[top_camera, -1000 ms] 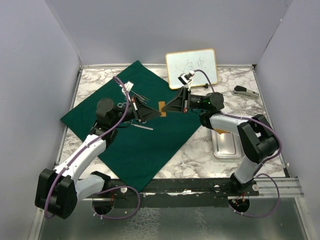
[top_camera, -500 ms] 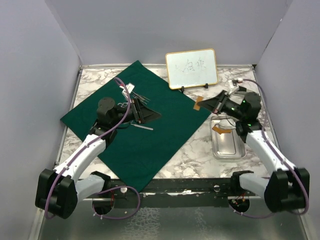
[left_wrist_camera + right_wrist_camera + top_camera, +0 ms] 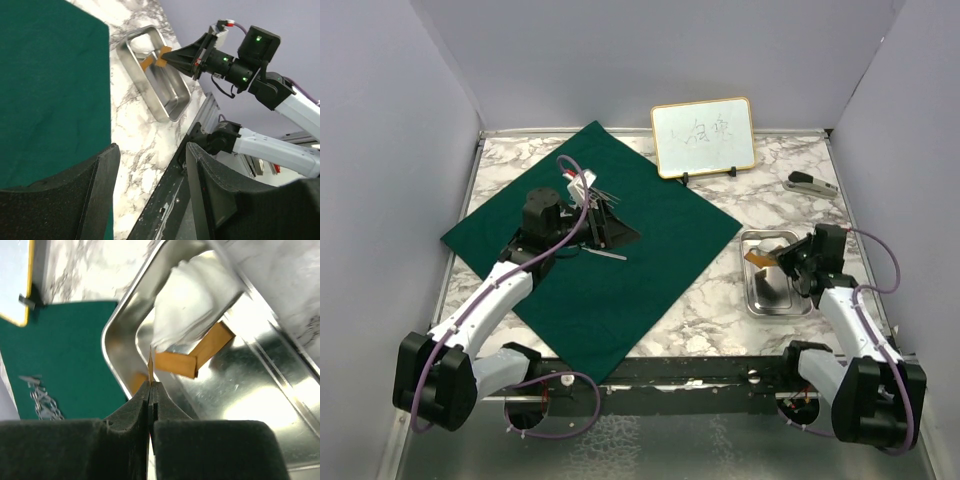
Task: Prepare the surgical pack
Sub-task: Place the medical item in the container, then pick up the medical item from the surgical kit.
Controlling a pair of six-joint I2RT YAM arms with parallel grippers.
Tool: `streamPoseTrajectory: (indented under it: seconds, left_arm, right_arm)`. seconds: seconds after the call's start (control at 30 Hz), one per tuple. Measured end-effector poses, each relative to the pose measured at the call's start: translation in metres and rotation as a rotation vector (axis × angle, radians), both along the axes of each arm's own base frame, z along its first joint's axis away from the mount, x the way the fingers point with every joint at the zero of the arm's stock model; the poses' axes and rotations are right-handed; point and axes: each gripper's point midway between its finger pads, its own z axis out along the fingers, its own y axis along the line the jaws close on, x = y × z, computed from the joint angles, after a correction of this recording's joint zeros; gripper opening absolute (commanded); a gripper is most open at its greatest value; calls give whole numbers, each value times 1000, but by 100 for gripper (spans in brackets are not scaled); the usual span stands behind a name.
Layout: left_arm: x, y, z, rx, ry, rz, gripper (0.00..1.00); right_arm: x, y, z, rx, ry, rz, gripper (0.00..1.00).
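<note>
Steel tray (image 3: 780,311) is sitting on the marble counter (image 3: 715,300) on your right side, apart from the green cloth (image 3: 610,290). It's holding white gauze (image 3: 192,297) bunched at the end farther from the arm bases (can't count the squares) and a bent tan strip (image 3: 200,352) lying against the gauze.

Your right tool (image 3: 151,386) is hanging over the tray, clenched on a thin tan tab (image 3: 150,362) that's showing edge-on from the wrist. Your left tool (image 3: 152,167) is hovering over the cloth, released, with nothing sitting between the fingers.

Silver instruments (image 3: 607,254) are lying on the cloth just beside the left tool.

Edges: the cloth is lying as a diamond, its left corner nearing the counter's left edge, its near corner reaching the front rail and its far corner nearing the back edge. Marble is showing between the cloth's right corner and the tray. Whiteboard (image 3: 703,137) is standing at the back, just beside the cloth. A dark stapler-like item (image 3: 810,183) is lying back right, near the wall. The right arm is bending between tray and right wall.
</note>
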Motion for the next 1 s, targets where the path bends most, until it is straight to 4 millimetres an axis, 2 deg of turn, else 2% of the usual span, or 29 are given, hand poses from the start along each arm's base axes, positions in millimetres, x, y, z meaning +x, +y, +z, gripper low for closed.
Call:
streamPoseTrajectory:
  seconds: [0.1, 0.3, 0.5, 0.57, 0.7, 0.77, 0.9, 1.0]
  left_arm:
    - [0, 4, -12, 45, 24, 17, 58]
    - [6, 14, -23, 135, 38, 79, 59]
    - [24, 45, -39, 314, 81, 259, 62]
    - [29, 59, -45, 386, 87, 319, 63]
    - [37, 84, -51, 512, 87, 406, 63]
    - [43, 92, -51, 553, 80, 434, 63]
    - [53, 103, -57, 607, 90, 472, 64]
    - [60, 110, -68, 631, 124, 496, 62]
  right_arm:
    - [3, -15, -12, 7, 14, -89, 1]
    - [3, -16, -42, 74, 28, -157, 1]
    - [14, -25, -38, 63, -28, -211, 3]
    - [14, -27, -38, 58, -33, -218, 10]
    - [11, -30, -43, 27, -27, -213, 36]
    - [9, -31, -43, 3, -22, -204, 45]
    - [3, -33, -43, -35, -1, -185, 48]
    - [3, -35, -36, -60, 15, -173, 50]
